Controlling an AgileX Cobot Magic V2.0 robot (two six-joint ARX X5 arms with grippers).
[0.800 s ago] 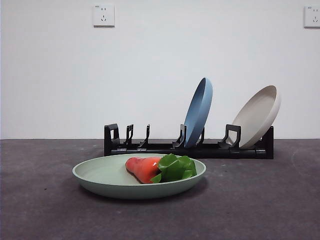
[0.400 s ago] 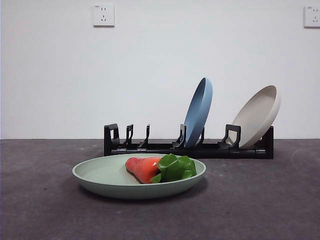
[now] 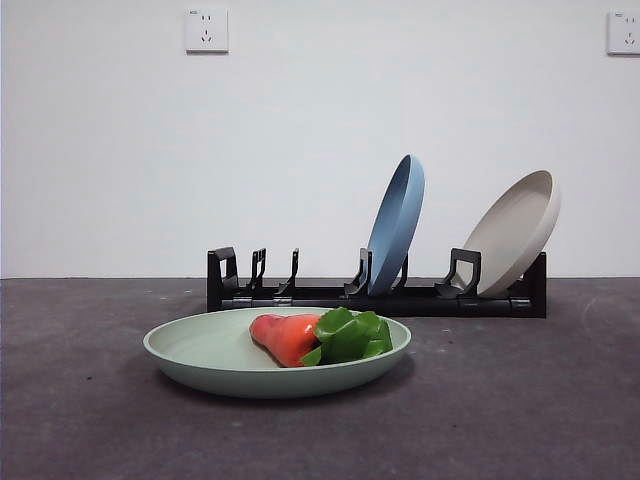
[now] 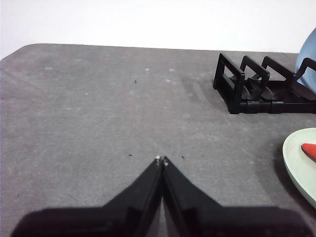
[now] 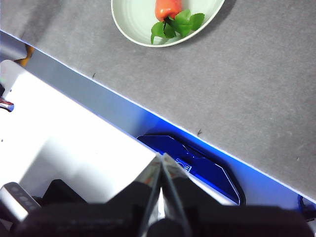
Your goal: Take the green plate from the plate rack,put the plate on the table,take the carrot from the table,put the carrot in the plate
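Observation:
The green plate lies flat on the table in front of the plate rack. Inside it rests the carrot, orange-red with green leaves pointing right. The right wrist view shows the green plate and the carrot from far off. The left wrist view catches the green plate's edge and the rack's end. My left gripper is shut and empty, low over bare table. My right gripper is shut and empty, off the table's front edge. Neither shows in the front view.
A blue plate and a beige plate lean in the rack's right slots. A blue and white base lies below the table's front edge, under the right gripper.

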